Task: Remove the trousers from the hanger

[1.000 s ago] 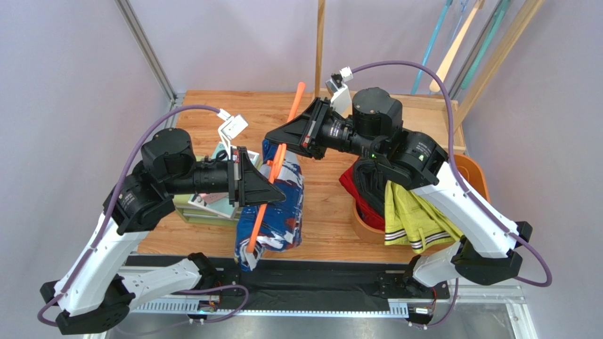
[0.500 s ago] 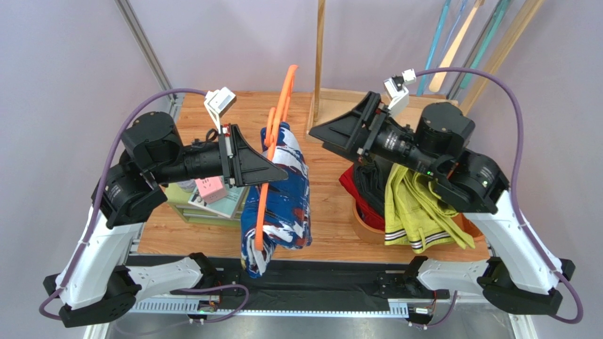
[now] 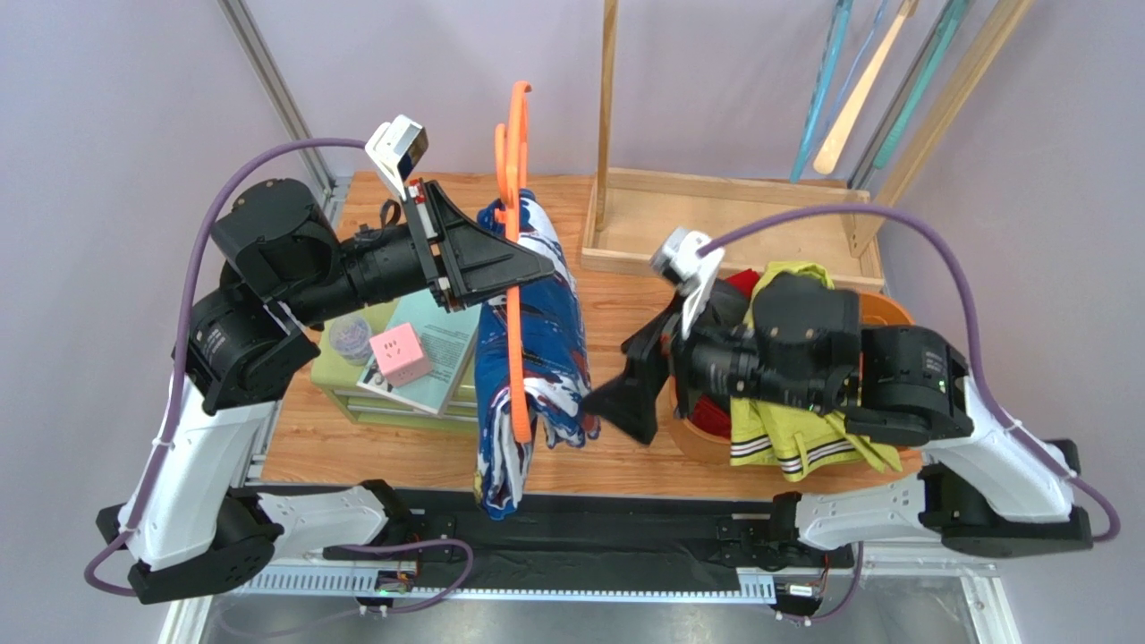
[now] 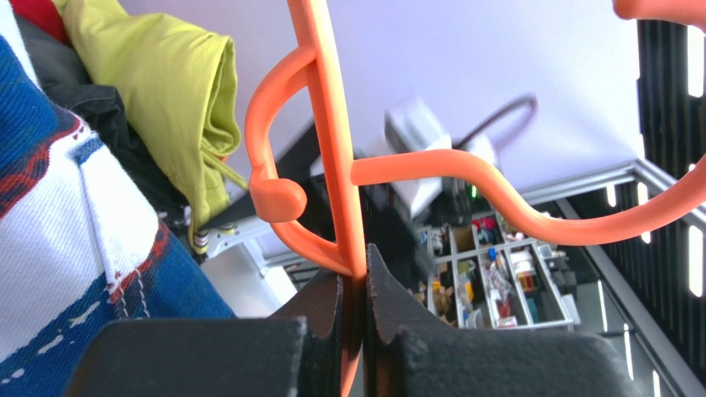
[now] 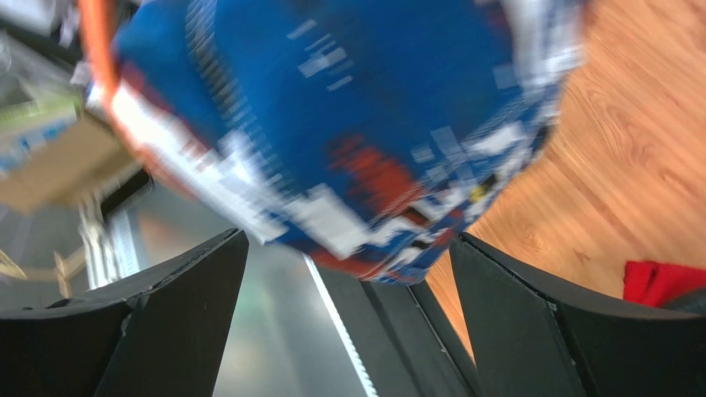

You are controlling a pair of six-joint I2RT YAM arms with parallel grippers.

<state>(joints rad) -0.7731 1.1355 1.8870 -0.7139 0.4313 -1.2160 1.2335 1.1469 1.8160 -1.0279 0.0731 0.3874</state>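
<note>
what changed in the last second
The right gripper let go of the orange hanger, opened, and swung down beside the navy trousers. The left gripper clamped the hanger and raised it upright. The yellow-green trousers and books stayed put.

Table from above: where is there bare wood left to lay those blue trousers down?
Best is the bare wood between the blue trousers and the basket, in front of the wooden stand. A thin strip runs along the near edge before the book stack. The left side and the heaped basket are crowded.
</note>
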